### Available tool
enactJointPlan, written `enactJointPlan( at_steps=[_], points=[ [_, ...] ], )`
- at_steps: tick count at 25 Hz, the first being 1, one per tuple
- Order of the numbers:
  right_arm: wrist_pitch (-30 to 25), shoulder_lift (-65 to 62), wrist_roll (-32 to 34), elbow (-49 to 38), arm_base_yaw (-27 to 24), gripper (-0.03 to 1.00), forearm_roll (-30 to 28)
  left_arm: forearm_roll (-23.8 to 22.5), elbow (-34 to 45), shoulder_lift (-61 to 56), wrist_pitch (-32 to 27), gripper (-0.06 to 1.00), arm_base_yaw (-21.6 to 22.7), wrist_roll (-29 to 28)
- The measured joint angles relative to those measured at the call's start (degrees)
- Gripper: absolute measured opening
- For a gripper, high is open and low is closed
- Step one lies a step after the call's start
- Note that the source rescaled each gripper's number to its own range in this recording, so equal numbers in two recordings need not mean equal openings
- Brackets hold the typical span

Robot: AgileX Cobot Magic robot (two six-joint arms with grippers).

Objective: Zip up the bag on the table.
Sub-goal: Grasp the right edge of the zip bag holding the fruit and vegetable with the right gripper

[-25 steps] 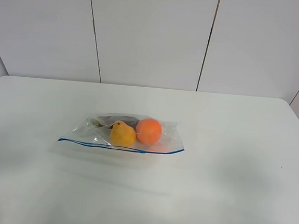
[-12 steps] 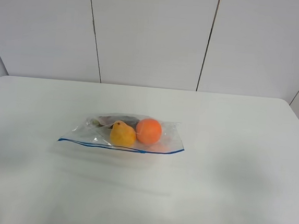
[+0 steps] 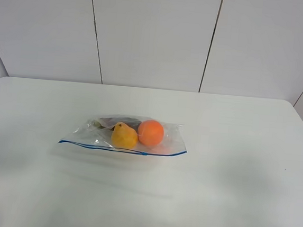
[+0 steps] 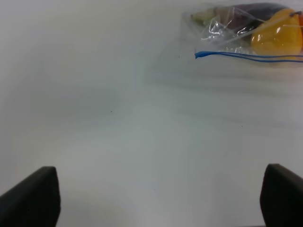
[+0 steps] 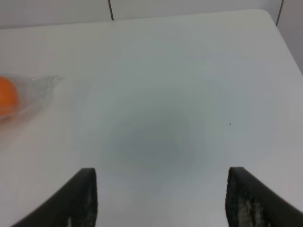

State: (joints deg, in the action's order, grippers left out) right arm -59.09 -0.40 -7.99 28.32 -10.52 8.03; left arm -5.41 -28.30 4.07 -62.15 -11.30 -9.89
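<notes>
white table backed by pale wall panels holds the bag; left gripper and right gripper hover released.

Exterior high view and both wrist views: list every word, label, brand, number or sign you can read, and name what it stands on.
None: no readable text in any view.
The clear crinkly plastic zip bag, its thin blue zip strip, the round orange fruit and the yellow fruit inside show no print or sticker. The plain white table, the pale wall panels, the left gripper and the right gripper show no markings.
</notes>
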Motion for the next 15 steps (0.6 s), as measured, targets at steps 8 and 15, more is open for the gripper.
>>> enactJointPlan(
  at_steps=[8,15],
  points=[
    [0.0,0.0,0.0,0.0,0.0,0.97,0.0,0.0,0.0,0.0,0.0,1.0,0.0,0.0],
    [-0.06,0.0,0.0,0.22,0.0,0.97,0.05,0.0,0.0,0.0,0.0,1.0,0.0,0.0]
  ],
)
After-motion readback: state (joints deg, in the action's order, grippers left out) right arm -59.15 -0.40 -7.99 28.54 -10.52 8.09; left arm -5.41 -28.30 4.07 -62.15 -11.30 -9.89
